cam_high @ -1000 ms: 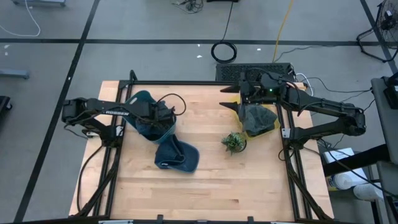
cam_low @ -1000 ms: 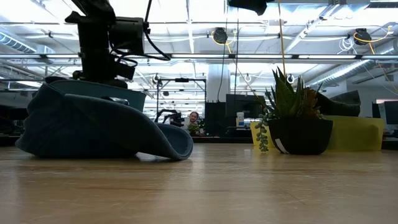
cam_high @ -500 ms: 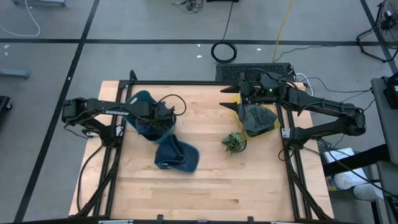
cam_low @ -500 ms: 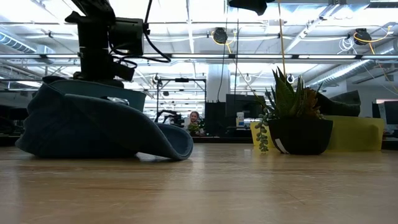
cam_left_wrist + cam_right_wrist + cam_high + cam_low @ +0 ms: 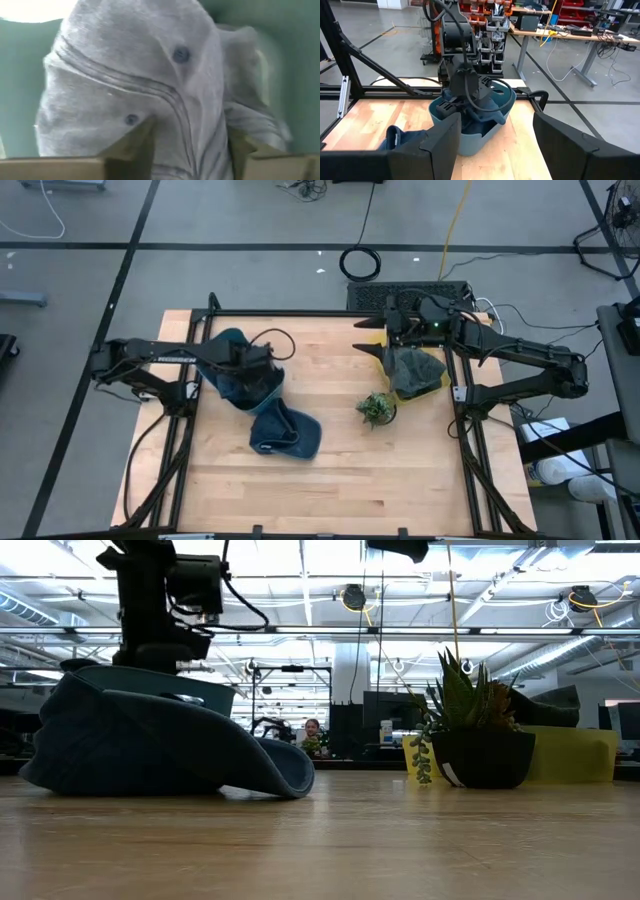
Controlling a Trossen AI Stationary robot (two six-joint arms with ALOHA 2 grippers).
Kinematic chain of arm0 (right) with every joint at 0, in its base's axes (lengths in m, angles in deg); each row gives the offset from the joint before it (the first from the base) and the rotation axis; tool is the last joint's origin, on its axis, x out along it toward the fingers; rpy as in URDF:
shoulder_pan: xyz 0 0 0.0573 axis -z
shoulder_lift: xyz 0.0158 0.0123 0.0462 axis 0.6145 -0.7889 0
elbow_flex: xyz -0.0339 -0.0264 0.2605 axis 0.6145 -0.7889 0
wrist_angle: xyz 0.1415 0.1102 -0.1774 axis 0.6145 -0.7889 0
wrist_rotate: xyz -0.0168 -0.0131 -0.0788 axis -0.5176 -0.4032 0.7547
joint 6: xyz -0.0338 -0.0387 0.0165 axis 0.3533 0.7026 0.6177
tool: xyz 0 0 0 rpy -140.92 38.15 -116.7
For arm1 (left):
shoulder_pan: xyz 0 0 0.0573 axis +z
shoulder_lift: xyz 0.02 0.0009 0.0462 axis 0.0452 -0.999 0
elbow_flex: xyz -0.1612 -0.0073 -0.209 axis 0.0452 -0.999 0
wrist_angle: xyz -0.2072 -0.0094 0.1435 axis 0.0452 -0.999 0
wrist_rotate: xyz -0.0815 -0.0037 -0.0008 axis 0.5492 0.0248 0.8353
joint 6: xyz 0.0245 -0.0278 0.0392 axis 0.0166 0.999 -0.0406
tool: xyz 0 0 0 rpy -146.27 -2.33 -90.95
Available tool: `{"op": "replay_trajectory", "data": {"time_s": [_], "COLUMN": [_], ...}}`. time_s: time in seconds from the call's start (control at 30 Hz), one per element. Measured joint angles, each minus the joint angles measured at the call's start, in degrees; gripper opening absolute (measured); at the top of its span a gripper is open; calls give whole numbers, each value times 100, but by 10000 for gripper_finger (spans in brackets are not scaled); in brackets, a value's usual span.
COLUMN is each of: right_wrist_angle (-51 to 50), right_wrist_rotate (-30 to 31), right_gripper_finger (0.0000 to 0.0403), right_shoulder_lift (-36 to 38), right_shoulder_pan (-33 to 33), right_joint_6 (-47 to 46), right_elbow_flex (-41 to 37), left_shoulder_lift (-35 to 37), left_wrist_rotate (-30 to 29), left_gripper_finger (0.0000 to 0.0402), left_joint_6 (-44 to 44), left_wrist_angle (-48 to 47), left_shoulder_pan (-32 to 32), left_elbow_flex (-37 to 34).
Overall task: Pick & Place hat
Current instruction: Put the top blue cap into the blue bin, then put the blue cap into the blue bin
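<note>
A dark blue hat [image 5: 285, 430] lies on its brim side left of the table's middle, also seen as the blue hat [image 5: 150, 745] and the hat [image 5: 395, 138]. Behind it stands a teal bin [image 5: 228, 358] with another grey-blue cap [image 5: 150, 85] inside. My left gripper [image 5: 190, 150] is open and reaches down into the bin [image 5: 470, 125], one finger on each side of the cap's crown. My right gripper [image 5: 497, 135] is open and held above the table's far right part, near a grey hat [image 5: 415, 370] that lies on a yellow thing. My left gripper comes at the cap in the bin from above, with its fingers [image 5: 135, 147] on either side of a seamed ridge of the crown [image 5: 175, 115]. I cannot tell whether the fingers touch the cloth.
A small potted plant [image 5: 377, 408] stands right of the middle, in a dark pot [image 5: 480, 755]. A yellow thing [image 5: 580, 753] lies at the right edge under the grey hat. Bare wood [image 5: 380, 480] spans the near half. A person sits far off in the room [image 5: 312, 730].
My left arm has shifted a little toward the table's left edge, with its gripper staying down in the bin. My right arm has kept still.
</note>
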Motion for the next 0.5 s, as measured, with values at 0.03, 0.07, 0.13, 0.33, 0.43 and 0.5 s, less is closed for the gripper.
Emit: {"op": "replay_trajectory", "data": {"time_s": [0.03, 0.07, 0.13, 0.33, 0.43, 0.5], "right_wrist_angle": [37, 72, 127, 113, 113, 113], "right_wrist_rotate": [0, 0, 0, 0, -1, 0], "right_gripper_finger": [236, 236, 236, 236, 236, 236], "right_shoulder_lift": [0, 0, 0, 0, 0, 0], "right_shoulder_pan": [0, 0, 0, 0, 0, 0], "right_joint_6": [0, 0, -5, -43, -287, -701], "right_elbow_flex": [0, 0, -1, -2, -2, -2], "left_shoulder_lift": [75, 156, 325, 830, 1076, 1212], "left_wrist_rotate": [123, 244, 481, 1000, 1368, 1672], "left_gripper_finger": [179, 197, 230, 309, 335, 345], "left_joint_6": [-54, -104, -196, -194, -184, -174], "left_wrist_angle": [0, 0, -52, -185, -262, -268], "left_shoulder_pan": [34, 68, 154, 364, 437, 469], "left_elbow_flex": [0, 0, 37, 334, 577, 752]}}
